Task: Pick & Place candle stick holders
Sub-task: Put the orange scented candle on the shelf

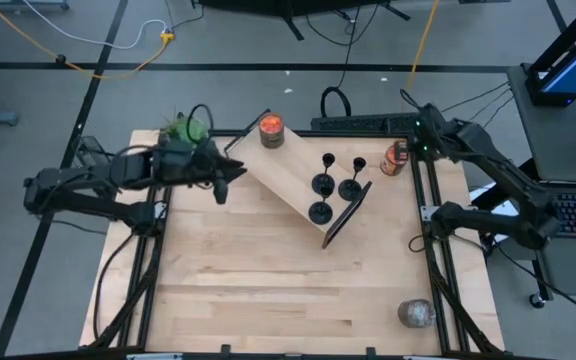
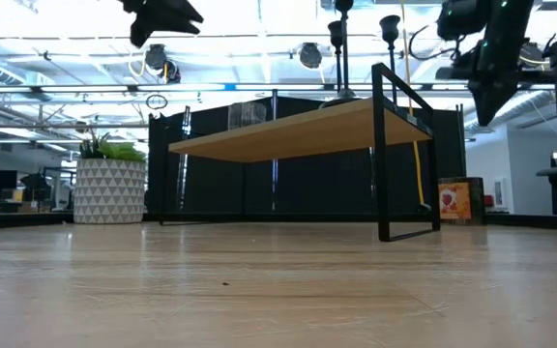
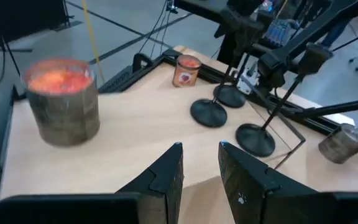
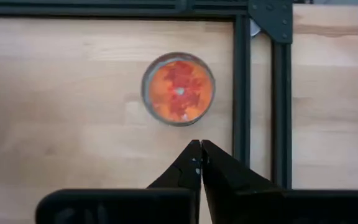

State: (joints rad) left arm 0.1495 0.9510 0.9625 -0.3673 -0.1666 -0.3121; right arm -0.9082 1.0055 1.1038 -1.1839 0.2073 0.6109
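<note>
So on the table [image 1: 268,290] there's a raised shelf [image 1: 288,185] set at an angle near the back. Three candle stick holders [image 1: 333,185] sit clustered on its right end, a jar candle [image 1: 270,130] on its far left corner. Another jar candle [image 1: 395,158] stands on the table right of the shelf, and a third jar [image 1: 416,314] sits at the front right corner. A potted plant [image 1: 183,125] is at the back left.

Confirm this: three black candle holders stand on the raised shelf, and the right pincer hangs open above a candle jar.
Wrong on the pincer. The right wrist view shows the right pincer shut, fingertips together, above the candle jar. Three holders do stand on the shelf.
</note>
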